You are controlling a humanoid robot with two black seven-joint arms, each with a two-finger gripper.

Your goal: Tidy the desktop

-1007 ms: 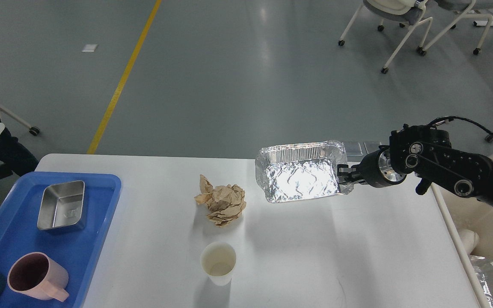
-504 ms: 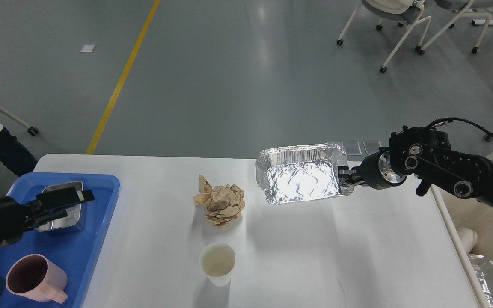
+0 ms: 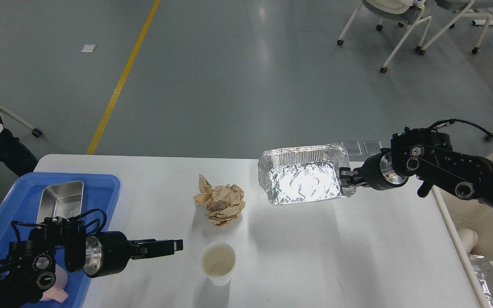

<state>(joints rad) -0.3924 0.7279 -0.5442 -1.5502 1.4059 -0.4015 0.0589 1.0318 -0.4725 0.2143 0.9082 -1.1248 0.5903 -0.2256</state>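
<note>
The white desktop (image 3: 357, 248) holds a crumpled brown paper ball (image 3: 221, 204) in the middle and a white paper cup (image 3: 217, 263) standing upright near the front. My right gripper (image 3: 344, 177) is shut on the right rim of a silver foil tray (image 3: 302, 179). It holds the foil tray tilted above the back right of the desktop. My left gripper (image 3: 177, 248) reaches in low from the left, fingers pointing right and slightly apart. It is empty and stops just left of the cup.
A blue plastic tray (image 3: 105, 184) at the left edge holds a steel box (image 3: 60, 205) and a pink mug (image 3: 56, 293), mostly hidden by my left arm. A cream-white bin (image 3: 482, 226) with foil in it stands past the right edge. Chairs stand far back right.
My left arm swung in from over the blue tray to the front of the desktop, reaching toward the cup. The right gripper and foil tray shifted slightly right.
</note>
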